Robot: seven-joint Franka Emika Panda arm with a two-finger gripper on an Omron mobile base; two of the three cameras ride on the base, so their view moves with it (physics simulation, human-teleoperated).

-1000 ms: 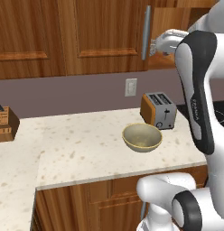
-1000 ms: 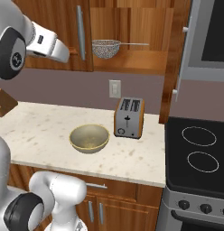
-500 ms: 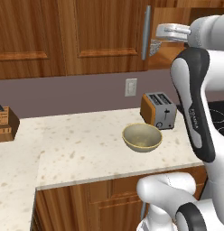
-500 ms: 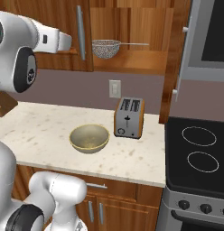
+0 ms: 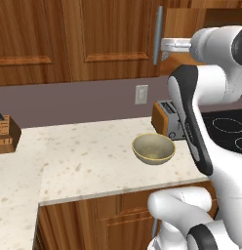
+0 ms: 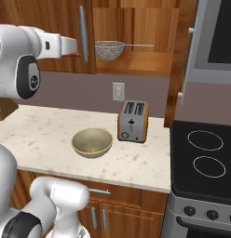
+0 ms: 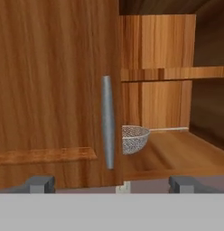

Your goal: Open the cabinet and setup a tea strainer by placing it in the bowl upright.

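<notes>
The cabinet [image 5: 93, 39] hangs above the counter, and its right side stands open onto a shelf [image 6: 136, 62]. On that shelf sits the grey mesh tea strainer [image 6: 109, 49] [image 7: 134, 138], its wire handle pointing right. The olive-tan bowl [image 5: 153, 148] [image 6: 92, 142] rests on the counter below, with nothing in it. My gripper [image 5: 164, 46] [image 6: 73, 45] [image 7: 113, 185] is open and holds nothing. It hovers just in front of the closed door's silver bar handle [image 7: 107, 122] [image 6: 83, 33], left of the strainer.
A toaster [image 6: 132, 121] stands just right of the bowl, with a wall outlet [image 6: 118, 91] behind it. A stove [image 6: 206, 158] lies at the right under a microwave [image 6: 220, 32]. A knife block [image 5: 3, 134] sits at the counter's far left.
The arm's upper links have swung downward and the hand has shifted slightly by the door handle. The gripper stays open; strainer and bowl have not moved.
</notes>
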